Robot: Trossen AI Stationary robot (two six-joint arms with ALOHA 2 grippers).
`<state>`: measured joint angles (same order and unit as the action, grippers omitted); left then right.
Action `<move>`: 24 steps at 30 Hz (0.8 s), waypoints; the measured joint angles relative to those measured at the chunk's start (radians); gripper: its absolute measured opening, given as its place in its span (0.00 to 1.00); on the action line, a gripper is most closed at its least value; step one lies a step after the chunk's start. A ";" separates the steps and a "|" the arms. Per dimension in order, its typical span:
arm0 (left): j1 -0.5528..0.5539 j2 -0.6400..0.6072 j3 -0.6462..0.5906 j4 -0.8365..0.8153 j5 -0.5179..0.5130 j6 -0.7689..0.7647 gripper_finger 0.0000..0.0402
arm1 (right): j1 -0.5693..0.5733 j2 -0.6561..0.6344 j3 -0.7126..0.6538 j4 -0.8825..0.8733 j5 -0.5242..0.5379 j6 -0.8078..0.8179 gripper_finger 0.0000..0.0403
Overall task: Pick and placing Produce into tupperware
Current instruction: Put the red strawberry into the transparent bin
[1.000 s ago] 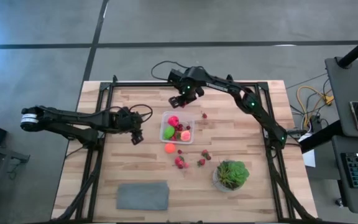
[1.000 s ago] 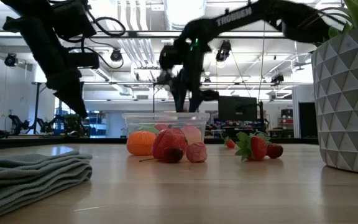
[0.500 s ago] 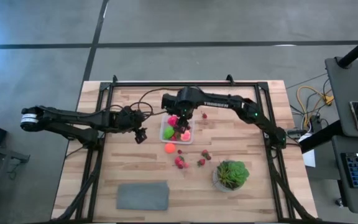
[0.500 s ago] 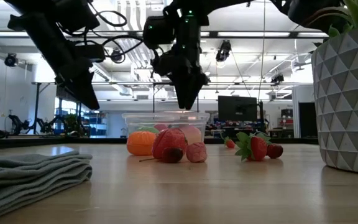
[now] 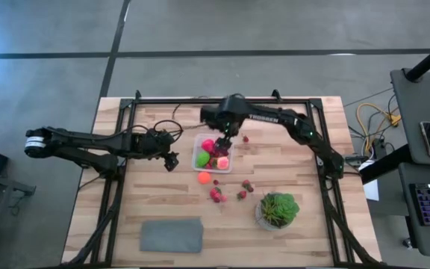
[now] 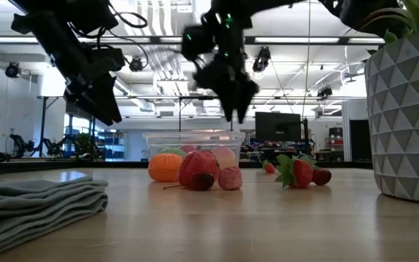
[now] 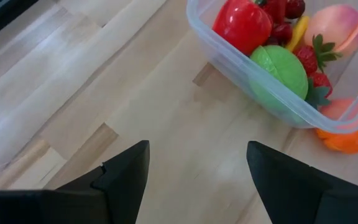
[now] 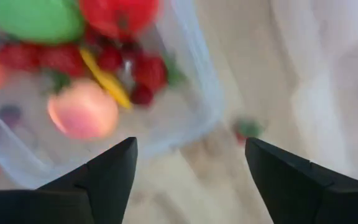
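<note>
Clear tupperware (image 5: 213,153) sat near the middle of the wooden table (image 5: 290,127), already holding a lime-green piece (image 7: 278,67), a red round piece (image 7: 242,23), a pink-peach piece (image 8: 83,108), a yellow sliver (image 8: 106,78) and a few small dark-red berries and strawberries. Right gripper (image 5: 225,142) hung above the far right corner of the box; its fingers (image 8: 112,169) stood wide apart with nothing between them. Left gripper (image 5: 172,162) hovered well above the table, to the left of the box and apart from it, fingers (image 7: 123,171) spread and empty, only bare wood showing between them. An orange piece (image 5: 204,178) lay on the table touching or just beside the box's near wall. A cluster of red-pink pieces (image 5: 216,195) lay further toward the near edge, with loose strawberries (image 5: 246,184) to its right and one small strawberry (image 5: 245,137) beyond the box's far right corner. Potted green plant (image 5: 278,209) stood at the near right, grey folded cloth (image 5: 172,235) at the near left
</note>
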<state>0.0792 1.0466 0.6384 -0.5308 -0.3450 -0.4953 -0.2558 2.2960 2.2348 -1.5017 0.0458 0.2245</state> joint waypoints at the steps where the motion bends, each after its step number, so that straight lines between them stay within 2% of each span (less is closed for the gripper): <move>1: 0.000 0.000 0.000 0.000 0.001 0.000 0.63 | -0.020 -0.001 -0.011 -0.027 -0.046 0.008 0.72; 3: 0.000 0.000 0.000 0.000 0.012 0.000 0.63 | -0.056 0.000 -0.036 -0.053 -0.064 0.009 0.72; 9: 0.000 0.000 -0.001 0.036 0.034 0.002 0.63 | -0.116 -0.051 -0.148 -0.040 -0.019 -0.076 0.70; 18: 0.001 0.000 -0.002 0.074 0.021 0.004 0.63 | -0.155 -0.167 -0.479 0.196 -0.026 -0.090 0.69; 24: 0.013 0.000 -0.002 0.079 0.020 0.009 0.63 | -0.144 -0.197 -0.599 0.331 -0.020 -0.090 0.68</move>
<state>0.0926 1.0466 0.6361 -0.4522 -0.3248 -0.4863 -0.4001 2.0988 1.6356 -1.1709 0.0257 0.1349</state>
